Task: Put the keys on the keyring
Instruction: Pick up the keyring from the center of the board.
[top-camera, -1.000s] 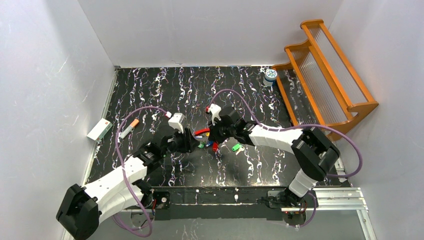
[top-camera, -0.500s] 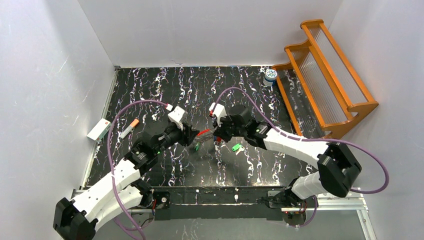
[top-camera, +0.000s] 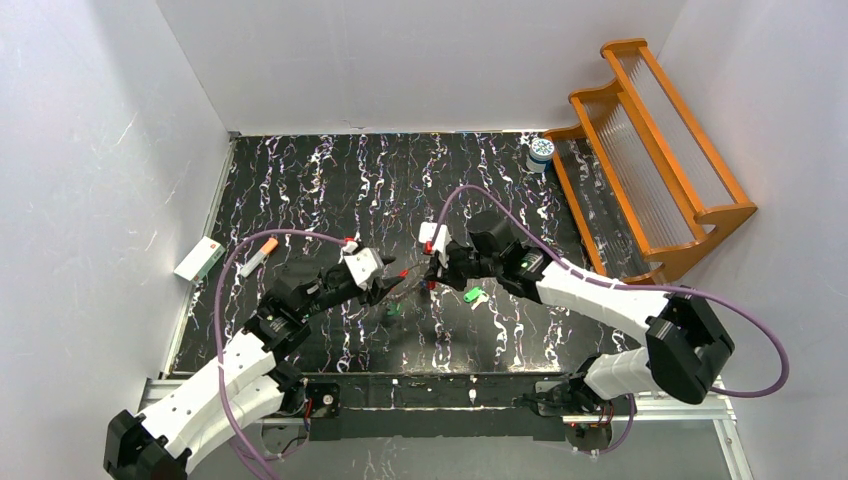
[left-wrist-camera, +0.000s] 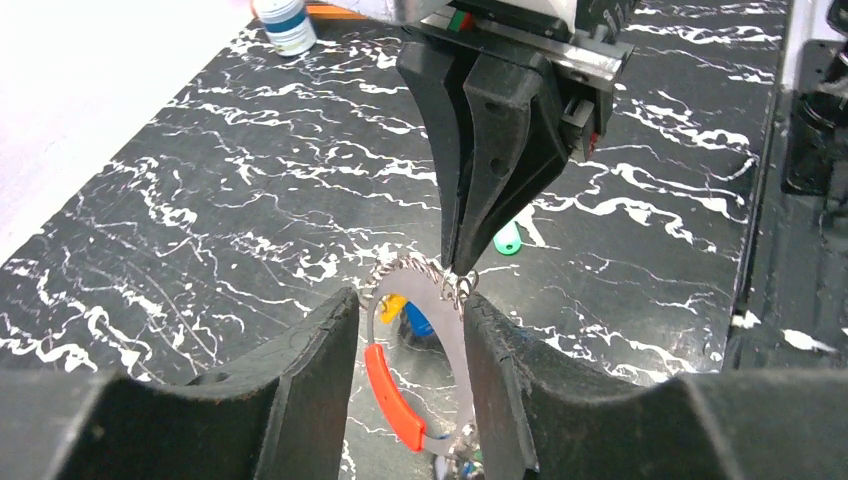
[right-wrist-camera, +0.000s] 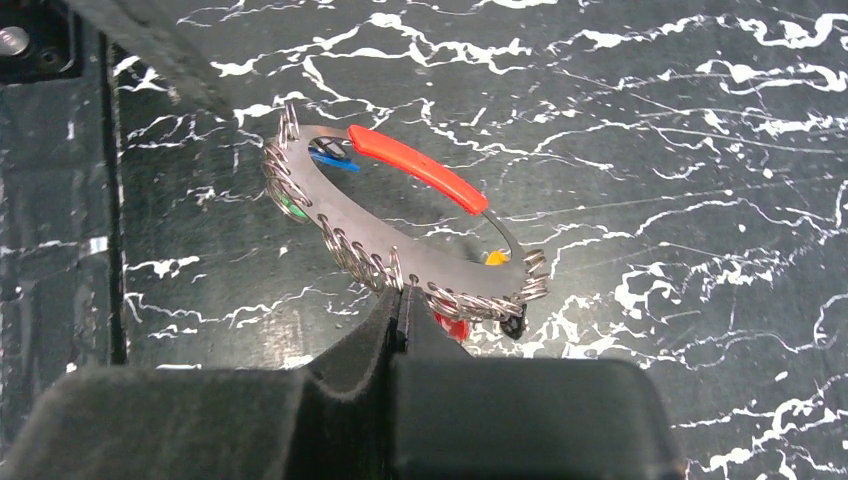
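Note:
The keyring (left-wrist-camera: 452, 345) is a flat grey metal loop with an orange-red sleeve and several small split rings along one edge. It hangs above the black mat between my two grippers. My left gripper (left-wrist-camera: 412, 300) holds it across its width, one finger (left-wrist-camera: 300, 370) on each side. My right gripper (right-wrist-camera: 402, 290) is shut on the ringed edge of the keyring (right-wrist-camera: 400, 250). From above, the left gripper (top-camera: 385, 283) and right gripper (top-camera: 430, 275) meet at the keyring (top-camera: 404, 270). Blue (left-wrist-camera: 418, 322), yellow (left-wrist-camera: 392, 305) and red (right-wrist-camera: 452, 325) keys hang under it. A green key (top-camera: 474, 295) lies loose on the mat.
A white-and-blue jar (top-camera: 541, 151) stands at the far right beside an orange wooden rack (top-camera: 650, 150). A white box (top-camera: 199, 259) and an orange-tipped white stick (top-camera: 258, 256) lie at the mat's left edge. White walls close in three sides.
Both grippers stayed on the keyring. The left wrist has turned and its arm risen higher; the right arm has swung further out, and the ring now sits a little nearer.

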